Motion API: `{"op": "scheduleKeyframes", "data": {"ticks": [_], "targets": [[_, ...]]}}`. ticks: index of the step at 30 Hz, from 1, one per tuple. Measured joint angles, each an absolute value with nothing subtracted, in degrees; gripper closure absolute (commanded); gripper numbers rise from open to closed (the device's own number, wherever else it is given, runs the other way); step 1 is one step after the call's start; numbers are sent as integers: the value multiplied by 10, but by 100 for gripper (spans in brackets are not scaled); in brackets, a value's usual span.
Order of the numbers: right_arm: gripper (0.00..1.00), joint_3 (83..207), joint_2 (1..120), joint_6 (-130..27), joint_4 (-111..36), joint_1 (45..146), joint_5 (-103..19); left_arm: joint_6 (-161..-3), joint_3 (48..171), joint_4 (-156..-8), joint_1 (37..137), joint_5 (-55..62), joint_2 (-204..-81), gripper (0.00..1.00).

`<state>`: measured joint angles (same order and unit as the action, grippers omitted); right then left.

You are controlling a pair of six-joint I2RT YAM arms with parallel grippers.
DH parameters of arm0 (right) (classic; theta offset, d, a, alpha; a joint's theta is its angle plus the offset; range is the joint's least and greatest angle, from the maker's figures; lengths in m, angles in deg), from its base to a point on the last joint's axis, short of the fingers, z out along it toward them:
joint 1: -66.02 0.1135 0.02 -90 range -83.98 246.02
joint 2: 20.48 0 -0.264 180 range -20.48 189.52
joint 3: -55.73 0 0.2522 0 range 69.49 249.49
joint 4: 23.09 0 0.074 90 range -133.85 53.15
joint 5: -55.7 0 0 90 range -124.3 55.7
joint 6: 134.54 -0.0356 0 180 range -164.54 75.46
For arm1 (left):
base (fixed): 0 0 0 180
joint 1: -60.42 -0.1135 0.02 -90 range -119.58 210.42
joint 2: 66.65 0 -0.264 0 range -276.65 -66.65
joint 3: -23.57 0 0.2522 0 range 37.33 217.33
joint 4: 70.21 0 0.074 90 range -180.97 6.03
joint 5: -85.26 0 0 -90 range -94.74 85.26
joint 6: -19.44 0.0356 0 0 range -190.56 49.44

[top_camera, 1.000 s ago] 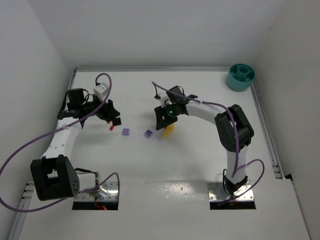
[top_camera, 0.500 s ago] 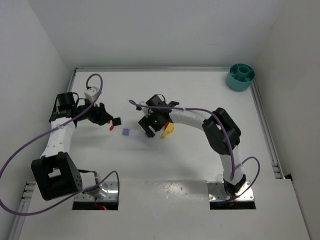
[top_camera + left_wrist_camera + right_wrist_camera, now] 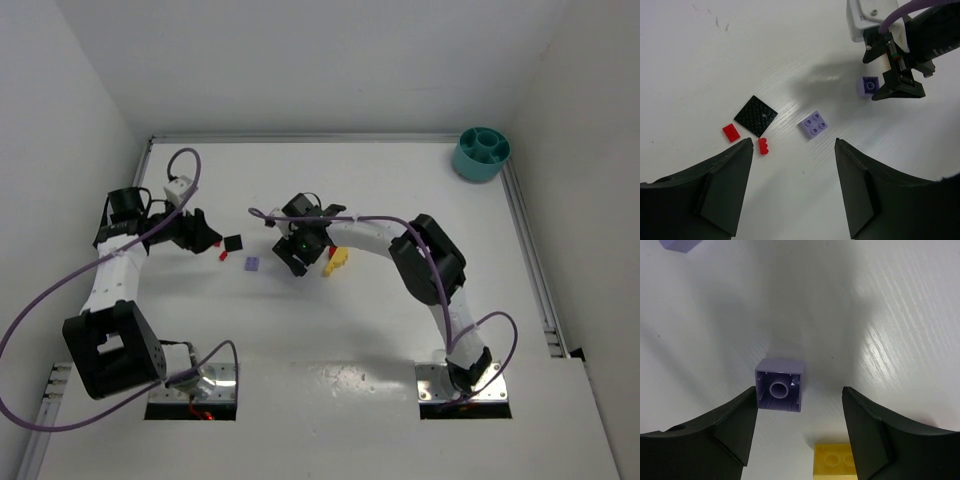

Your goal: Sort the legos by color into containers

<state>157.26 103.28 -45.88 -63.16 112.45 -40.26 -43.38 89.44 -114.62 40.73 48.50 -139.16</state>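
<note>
In the top view a black plate (image 3: 234, 242), a red brick (image 3: 222, 256), a flat purple brick (image 3: 253, 264) and a yellow brick (image 3: 337, 260) lie mid-table. My left gripper (image 3: 212, 243) hovers open just left of the black plate. Its wrist view shows the black plate (image 3: 756, 115), two red bricks (image 3: 731, 132) (image 3: 763, 146) and the flat purple brick (image 3: 814, 124) ahead of the empty left gripper (image 3: 793, 143). My right gripper (image 3: 799, 392) is open and pointing down, with a purple brick (image 3: 779, 391) upside down between the jaws, close to the left finger (image 3: 735, 425). The teal bowl (image 3: 481, 152) sits far right.
A yellow brick (image 3: 835, 460) lies just right of the right gripper's jaws. White walls enclose the table on three sides, with a metal rail (image 3: 530, 250) along the right edge. The bowl stands in the back right corner.
My right gripper has swung left from above the yellow brick to over the purple brick, and its jaws have widened. The left gripper has drawn back a little to the left.
</note>
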Motion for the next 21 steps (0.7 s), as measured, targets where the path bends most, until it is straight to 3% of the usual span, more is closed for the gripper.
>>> {"op": "scheduleKeyframes", "data": {"ticks": [12,16,21], "targets": [[55,1596,1048,-449,-648,1129,-405,-412,890,-1153,391,497,-1400,28],[75,1599,1050,-444,-649,1131,-407,-407,888,-1155,388,501,-1400,28],[79,1599,1047,-442,-649,1130,-402,-400,885,-1155,388,511,-1402,28]]}}
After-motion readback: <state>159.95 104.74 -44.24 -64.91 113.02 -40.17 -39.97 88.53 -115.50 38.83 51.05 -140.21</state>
